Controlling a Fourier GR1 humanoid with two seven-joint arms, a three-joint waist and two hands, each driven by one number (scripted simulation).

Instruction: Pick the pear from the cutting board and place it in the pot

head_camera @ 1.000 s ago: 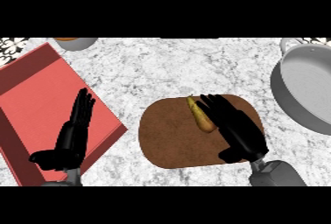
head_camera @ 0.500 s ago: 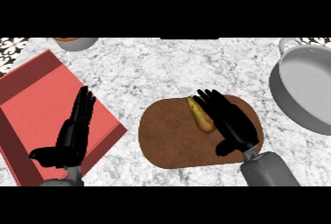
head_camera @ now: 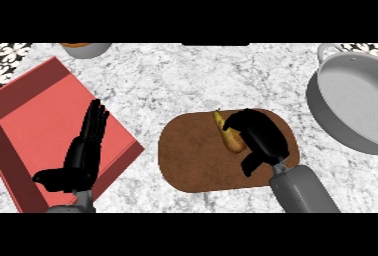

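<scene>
A yellow-orange pear (head_camera: 229, 134) lies on the brown cutting board (head_camera: 192, 162) in the middle of the counter. My right hand (head_camera: 260, 135) lies over the pear's right side with its fingers curled round it, hiding much of the fruit. The grey pot (head_camera: 353, 105) stands at the right edge, partly cut off by the view, a short way right of the board. My left hand (head_camera: 83, 150) rests open with fingers straight, over the red tray at the lower left.
A red tray (head_camera: 40, 125) fills the left side of the counter. A small bowl (head_camera: 85, 48) with something orange inside sits at the far edge, upper left. Bare marble counter (head_camera: 192, 80) lies between the board, the tray and the pot.
My right hand's fingers have curled over the pear, where they lay straighter beside it before. The view has shifted slightly. The left hand has kept its pose.
</scene>
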